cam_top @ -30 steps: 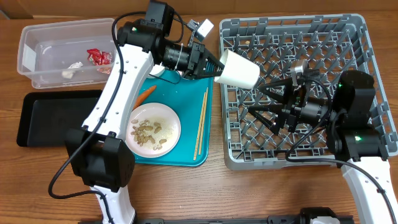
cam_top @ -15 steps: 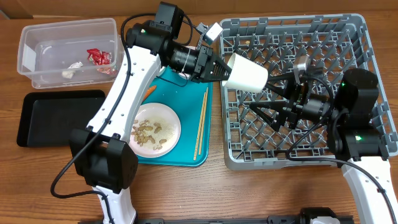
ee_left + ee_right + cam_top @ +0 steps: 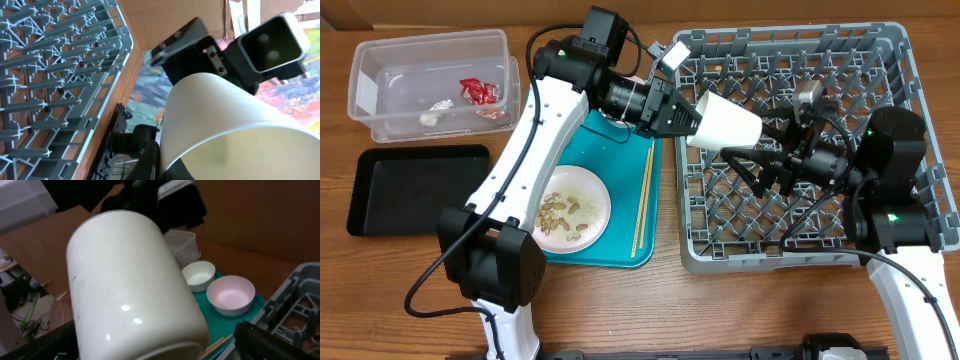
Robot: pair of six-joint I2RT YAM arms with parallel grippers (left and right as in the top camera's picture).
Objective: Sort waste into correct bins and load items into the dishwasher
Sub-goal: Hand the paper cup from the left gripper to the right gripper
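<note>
My left gripper point(image 3: 686, 118) is shut on the rim of a white cup point(image 3: 726, 124) and holds it on its side above the left part of the grey dish rack point(image 3: 780, 262). In the left wrist view point(image 3: 167, 162) a finger sits inside the cup point(image 3: 225, 120). My right gripper point(image 3: 757, 152) is open, its fingers either side of the cup's base point(image 3: 135, 280). A white bowl and a pink bowl stand on the teal tray. The plate point(image 3: 570, 205) holds peanut scraps. Chopsticks point(image 3: 642, 200) lie beside it. The carrot is hidden.
The clear tub point(image 3: 362, 92) at the back left holds a red wrapper point(image 3: 478, 90) and white paper wads point(image 3: 428, 117). The black tray point(image 3: 410, 190) lies in front of it. The teal tray point(image 3: 620, 242) sits between the bins and the rack.
My left arm has carried the cup to the right, over the rack's left side and between the right gripper's fingers. The right gripper has shifted slightly and stayed open.
</note>
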